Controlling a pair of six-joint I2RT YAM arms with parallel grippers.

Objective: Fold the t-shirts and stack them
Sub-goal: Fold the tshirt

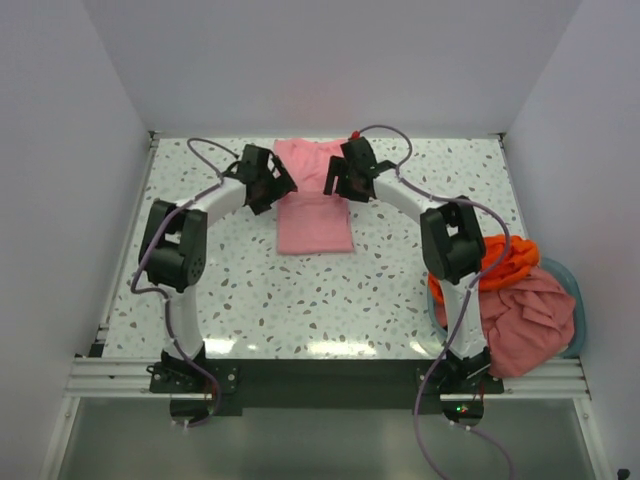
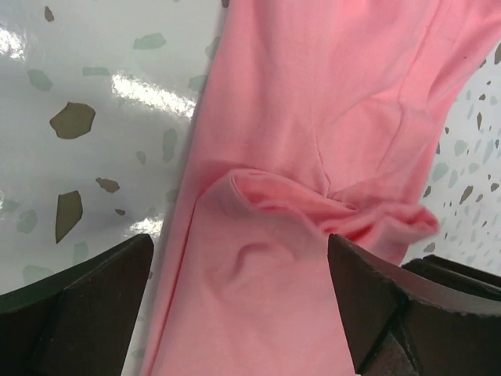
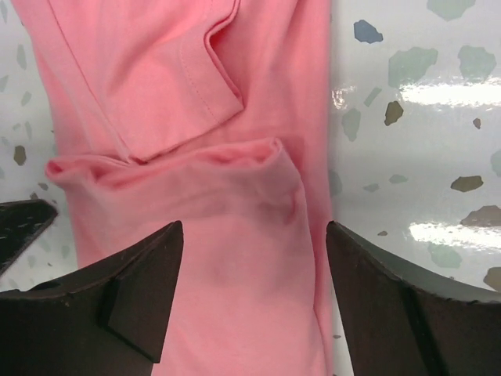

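three t-shirts, one basket and two arms are in view. nearest, well behind the right gripper (image 1: pixel 345 176) and beside that arm's base, a pale teal basket (image 1: pixel 577 300) sits at the table's (image 1: pixel 300 300) right edge. two shirts are heaped in it: the orange-red shirt (image 1: pixel 505 262) on the side towards the gripper, spilling over the rim, and the salmon-pink shirt (image 1: pixel 530 320) bunched on the nearer side.

farther out, the third one, the light pink shirt (image 1: pixel 312 215), lies flat on the table in a narrow, partly folded strip. its near end reaches back towards the arms; its far end lies beyond the two grippers. the left gripper (image 1: pixel 266 182) is at the strip's left edge and the right gripper at its right edge.

in the left wrist view, the left gripper's (image 2: pixel 240 251) two fingers (image 2: pixel 94 305) stand wide apart with pink cloth (image 2: pixel 313 117) below the gap and a rumpled ridge just ahead. in the right wrist view, the right gripper (image 3: pixel 254 235) is also spread wide over the cloth (image 3: pixel 156 78), with a rolled fold just ahead and a sleeve hem beyond. neither grips anything; whether the fingers touch the cloth cannot be told.
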